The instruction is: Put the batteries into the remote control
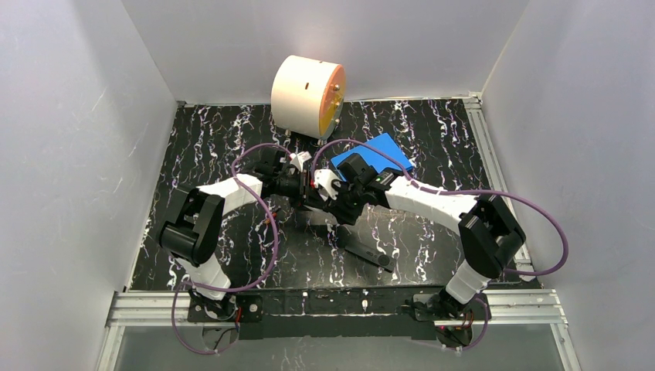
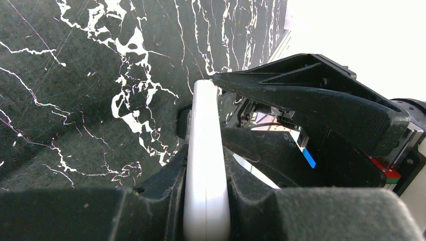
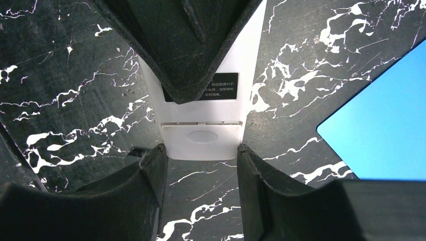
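At the middle of the black marbled table (image 1: pixel 232 124), the left gripper (image 2: pixel 205 165) is clamped on the white remote (image 2: pixel 205 115). Its two black fingers press the flat faces, and the remote shows edge-on between them in the left wrist view. The right gripper (image 3: pixel 200 149) meets it from the other side. Its fingers (image 3: pixel 150 175) are set against the two side edges of the remote's end and hold it across its width, with the jaws standing as far apart as the remote is wide.

In the right wrist view the remote's back faces the camera. The battery cover (image 3: pixel 201 140), which has an oval thumb mark, sits closed at the held end. A dark printed label (image 3: pixel 223 86) lies just beyond it, partly hidden by a finger of the left gripper.

A blue sheet (image 1: pixel 378 154) lies flat on the table just behind the right gripper. Farther back a cream drum (image 1: pixel 307 97) with an orange face stands against the rear wall. Nearer the arm bases, with one end just below the right gripper, a dark remote (image 1: pixel 365 250) lies on the table.
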